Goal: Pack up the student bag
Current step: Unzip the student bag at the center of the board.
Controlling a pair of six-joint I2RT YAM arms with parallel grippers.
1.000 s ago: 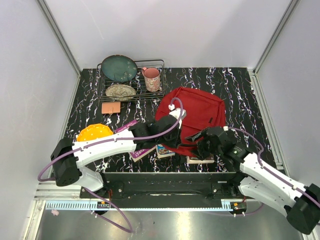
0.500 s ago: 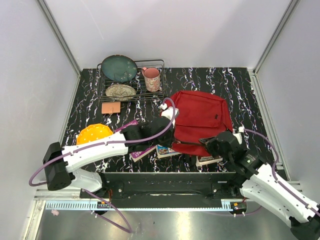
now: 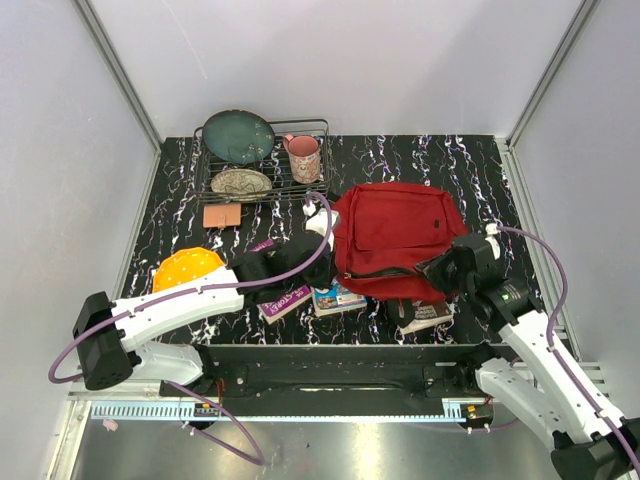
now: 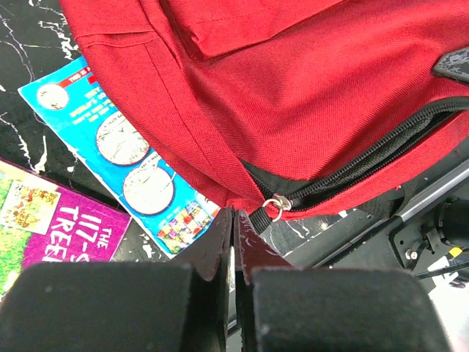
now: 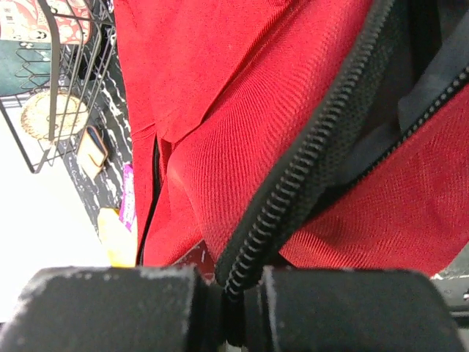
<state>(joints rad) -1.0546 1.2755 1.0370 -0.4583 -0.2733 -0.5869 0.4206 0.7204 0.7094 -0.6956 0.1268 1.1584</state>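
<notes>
My left arm (image 3: 190, 295) stretches forward and inward, its left gripper (image 4: 233, 220) pinched fully closed. My right arm (image 3: 530, 330) bends inward, its right gripper (image 5: 234, 290) clamped on the student bag (image 5: 242, 110) at the zipper edge.

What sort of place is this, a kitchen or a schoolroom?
Probably a robot test booth, not a real room: plain white walls box in a marbled tabletop, two robot arms are bolted at its edge, and a dish rack, red backpack and books sit together.
</notes>
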